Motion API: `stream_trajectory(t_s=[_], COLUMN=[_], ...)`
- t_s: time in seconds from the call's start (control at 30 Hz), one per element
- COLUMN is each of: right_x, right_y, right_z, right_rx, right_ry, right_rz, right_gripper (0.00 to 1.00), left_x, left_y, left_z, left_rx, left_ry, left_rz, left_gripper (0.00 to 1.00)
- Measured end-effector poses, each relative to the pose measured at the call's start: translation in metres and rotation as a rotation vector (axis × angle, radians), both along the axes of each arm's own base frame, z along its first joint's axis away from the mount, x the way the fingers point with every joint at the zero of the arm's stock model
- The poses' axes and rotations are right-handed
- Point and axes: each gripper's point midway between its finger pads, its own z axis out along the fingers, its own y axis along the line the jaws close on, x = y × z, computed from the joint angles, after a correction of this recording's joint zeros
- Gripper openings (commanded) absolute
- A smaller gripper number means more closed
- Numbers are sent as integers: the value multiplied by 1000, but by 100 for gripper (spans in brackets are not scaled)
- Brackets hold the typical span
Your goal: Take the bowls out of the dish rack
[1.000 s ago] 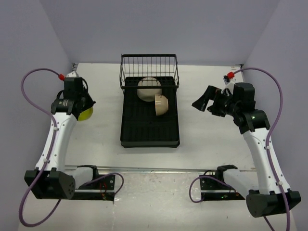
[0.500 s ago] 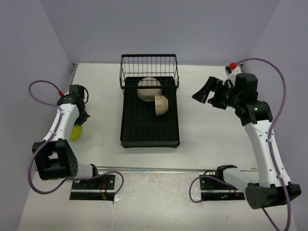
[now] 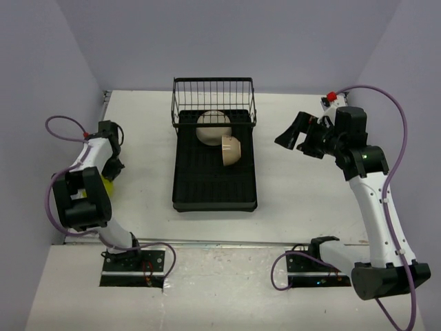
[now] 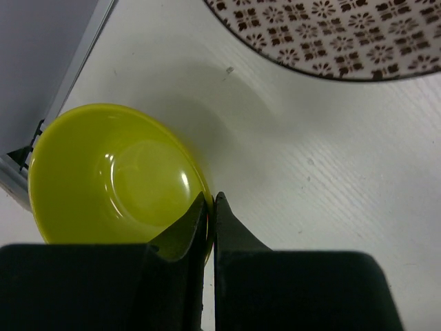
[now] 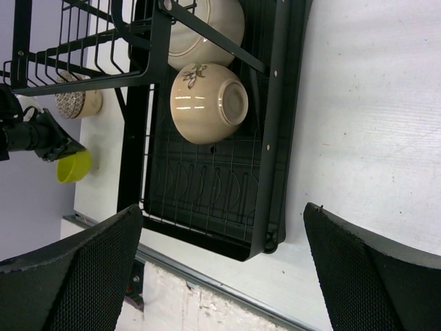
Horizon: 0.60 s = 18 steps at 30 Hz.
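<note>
My left gripper is shut on the rim of the lime-yellow bowl, which is upright at the table's left edge. In the top view the gripper is just above this bowl. The net-patterned bowl lies just beyond it on the table. The black dish rack holds a larger cream bowl by the wire basket and a smaller cream bowl, both tipped on their sides. My right gripper is open and empty, in the air right of the rack.
The right wrist view shows the rack, both cream bowls, the patterned bowl and the lime bowl beyond it. The left wall stands close to the lime bowl. A metal rail runs along the table's near edge.
My left arm has folded back and carried the lime bowl nearer and down toward the table's left edge. My right gripper lifted slightly, then stayed still.
</note>
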Motion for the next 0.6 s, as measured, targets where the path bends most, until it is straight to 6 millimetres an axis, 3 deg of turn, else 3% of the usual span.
stream_trajectory(t_s=[0.37,0.6], right_x=[0,0], right_y=[0,0], right_z=[-6,-6], right_rx=[-2,-2], right_ry=[12,12], right_rz=[0,0], right_gripper=[99,99], left_x=[23,27], left_y=[8,10], left_z=[-23,-26], left_rx=[-7,-5], left_ry=[27,21], left_rz=[6,6], left_gripper=[0,0])
